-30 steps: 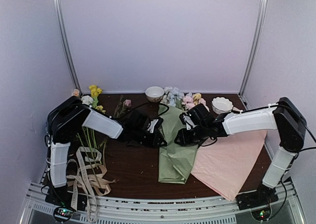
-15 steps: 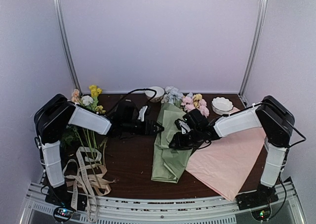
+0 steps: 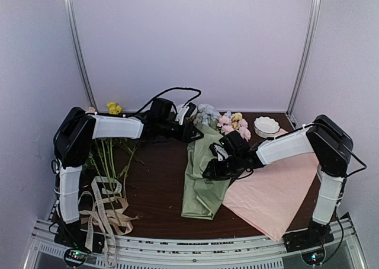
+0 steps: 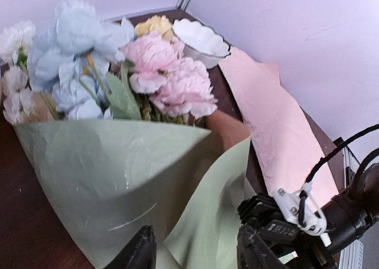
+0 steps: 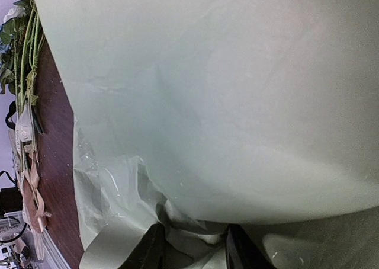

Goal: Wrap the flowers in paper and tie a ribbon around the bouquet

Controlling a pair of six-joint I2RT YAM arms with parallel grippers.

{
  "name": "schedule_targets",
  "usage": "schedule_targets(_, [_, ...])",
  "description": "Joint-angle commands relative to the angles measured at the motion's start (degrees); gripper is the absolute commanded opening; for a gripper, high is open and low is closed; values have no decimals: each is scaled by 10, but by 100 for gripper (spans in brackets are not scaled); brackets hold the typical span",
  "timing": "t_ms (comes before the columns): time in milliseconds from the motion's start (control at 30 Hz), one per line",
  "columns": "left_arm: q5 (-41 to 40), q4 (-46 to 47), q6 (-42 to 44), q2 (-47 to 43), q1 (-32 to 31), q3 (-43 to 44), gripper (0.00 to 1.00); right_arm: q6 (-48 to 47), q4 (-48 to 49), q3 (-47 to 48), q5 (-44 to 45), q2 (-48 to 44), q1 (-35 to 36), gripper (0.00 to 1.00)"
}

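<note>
Noted on dark brown table (image 3: 157, 183), left to right:
- Far left: loose flowers (image 3: 108, 157), stems toward the near edge, yellow blooms at the far end.
- Near-left corner: cream ribbon (image 3: 100, 192) tangled with tan-peach ribbon (image 3: 121, 220) (loops trailing over the near edge).
- Centre: bouquet (image 3: 201, 189) lying flat in olive-green paper, blooms toward the back wall, narrow end toward the near edge.
- Right: pink sheet (image 3: 278, 192) spread flat, touching the bouquet's right side.
- Far right: white scalloped bowl (image 3: 266, 125), just beside the sheet's far corner.
</note>
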Motion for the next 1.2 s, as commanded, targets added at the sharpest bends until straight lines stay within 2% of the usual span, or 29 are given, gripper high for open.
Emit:
schedule_targets(0, [-8,-76,52,27,0,23,48,-7,-38,4,6,3,3,35])
schedule_targets(133, [-23,-111,71,42,0,50,48,-10,-46,6,10,-4,2,35])
schedule_targets(167, [-20,-111,73,43,1,52,44,-11,-47,6,10,-5,2,35])
schedule_targets(200, [-17,-106,73,44,1,52,37,-12,-49,7,10,-6,3,35])
schedule_targets(300, [-14,-86,68,44,1,49,3,-23,-58,12,14,-11,3,35])
schedule_targets(333, [-12,-76,65,44,1,46,0,-30,-65,16,17,-14,3,35])
schedule_targets(500, [-64,-68,51,48,5,33,0,-100,-97,29,57,-65,35,31])
schedule_targets(633, [-50,-32,36,54,16,13,0,-232,-130,58,121,-125,123,29])
schedule_targets(767, [-45,-27,35,60,17,8,0,-326,-221,127,185,-86,211,21])
schedule_targets(867, [-55,-34,40,60,17,14,0,-335,-291,185,244,-17,244,11])
schedule_targets(1000, [-72,-37,50,49,20,18,0,-325,-326,205,302,28,262,7])
schedule_targets(1167, [-91,-60,73,43,20,37,0,-317,-327,196,315,42,273,4])
